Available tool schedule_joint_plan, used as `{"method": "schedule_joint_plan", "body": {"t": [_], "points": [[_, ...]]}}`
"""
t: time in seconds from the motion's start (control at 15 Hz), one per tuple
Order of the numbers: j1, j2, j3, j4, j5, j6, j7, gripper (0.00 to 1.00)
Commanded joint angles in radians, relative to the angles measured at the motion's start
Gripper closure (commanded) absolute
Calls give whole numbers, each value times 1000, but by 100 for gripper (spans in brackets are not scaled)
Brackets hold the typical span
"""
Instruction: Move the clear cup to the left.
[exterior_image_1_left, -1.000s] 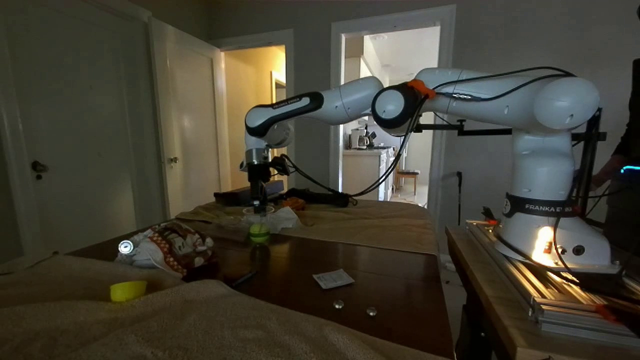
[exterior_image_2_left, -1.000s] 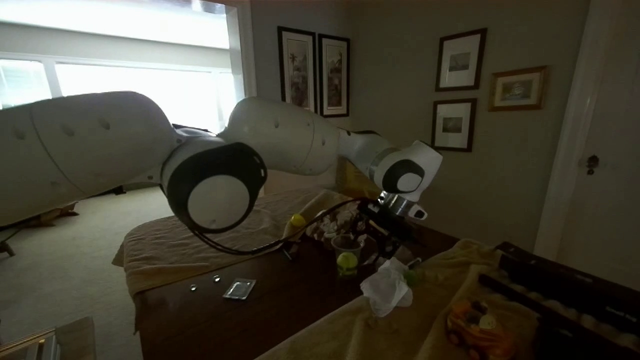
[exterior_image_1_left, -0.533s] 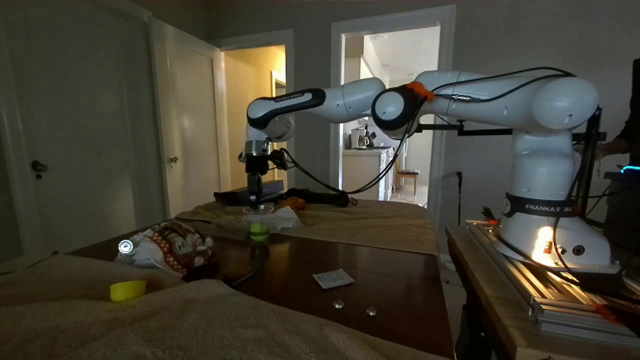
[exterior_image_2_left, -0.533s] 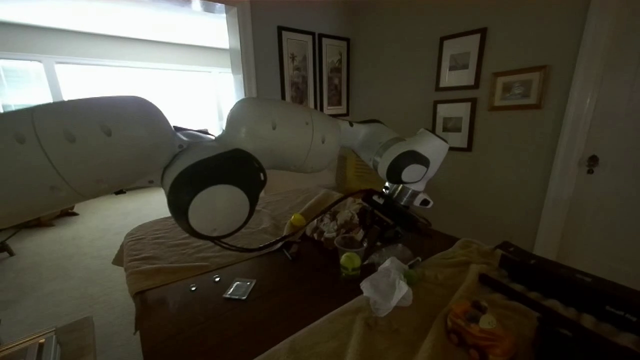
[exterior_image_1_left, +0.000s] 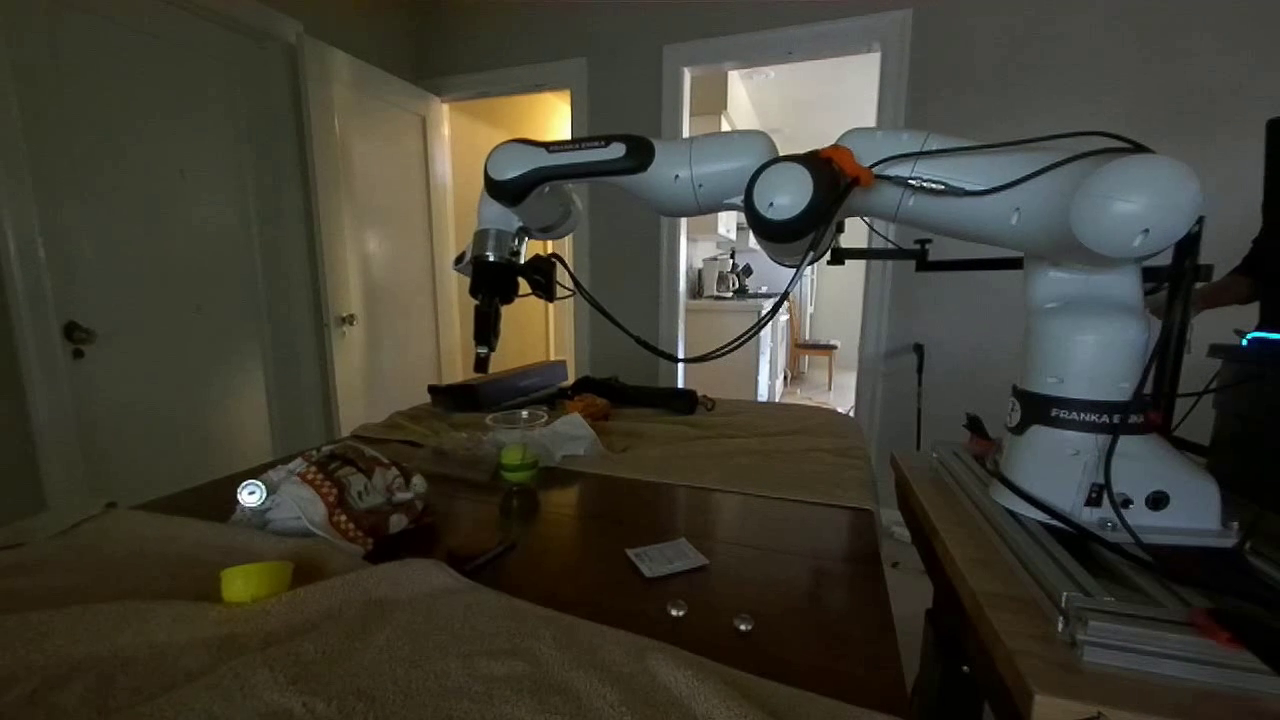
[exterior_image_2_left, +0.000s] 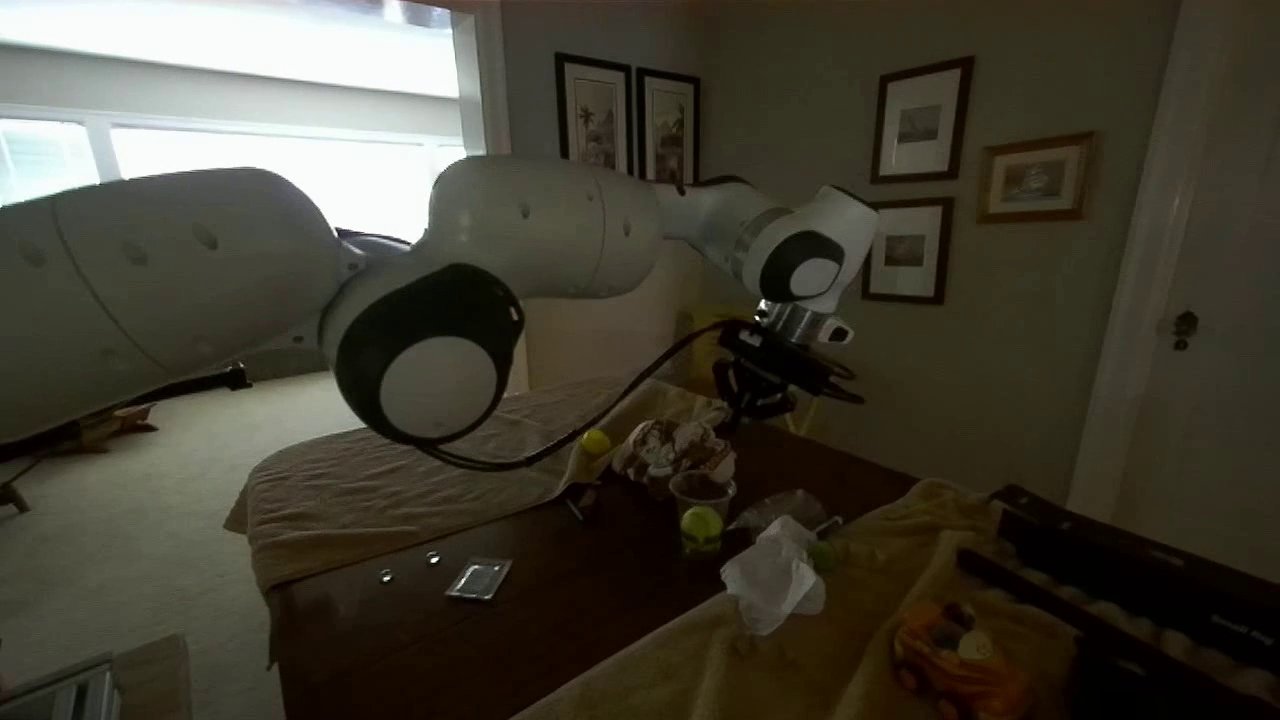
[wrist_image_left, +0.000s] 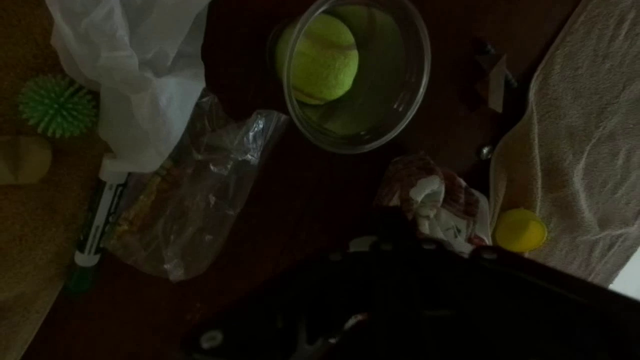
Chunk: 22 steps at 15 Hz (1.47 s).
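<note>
The clear cup (exterior_image_1_left: 517, 420) stands upright on the dark table, its round rim facing up. A yellow-green ball (wrist_image_left: 320, 59) shows through the wall of the clear cup (wrist_image_left: 385, 100) and appears to lie at its bottom. In an exterior view the clear cup (exterior_image_2_left: 702, 488) has a crumpled wrapper behind it. My gripper (exterior_image_1_left: 482, 360) hangs well above the table, apart from the cup. Very dark in the wrist view, my gripper (wrist_image_left: 393, 220) is shut with nothing seen in its fingers.
Near the cup lie a wrapper (exterior_image_1_left: 345, 490), white tissue (exterior_image_2_left: 775, 575), thin clear plastic (wrist_image_left: 200, 200) and a marker (wrist_image_left: 97, 220). A yellow cup (exterior_image_1_left: 257, 580) sits on the towel (exterior_image_1_left: 480, 650). A dark box (exterior_image_1_left: 500, 387) and an orange toy car (exterior_image_2_left: 955, 655) rest on cloth.
My gripper has risen from the cup's rim to high above the table, and its jaws have closed. In an exterior view the cup has shifted slightly to the right.
</note>
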Motion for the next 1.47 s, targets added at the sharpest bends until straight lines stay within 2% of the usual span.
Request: {"method": "schedule_joint_plan", "body": {"t": [0.0, 0.07, 0.67, 0.8, 1.4], "points": [[-11, -15, 10, -3, 30, -24, -8, 74], [-16, -14, 15, -5, 36, -28, -8, 73], [-44, 9, 10, -24, 43, -148, 53, 10], [-56, 23, 7, -23, 45, -166, 78, 0], [-87, 73, 11, -23, 59, -157, 95, 0]]}}
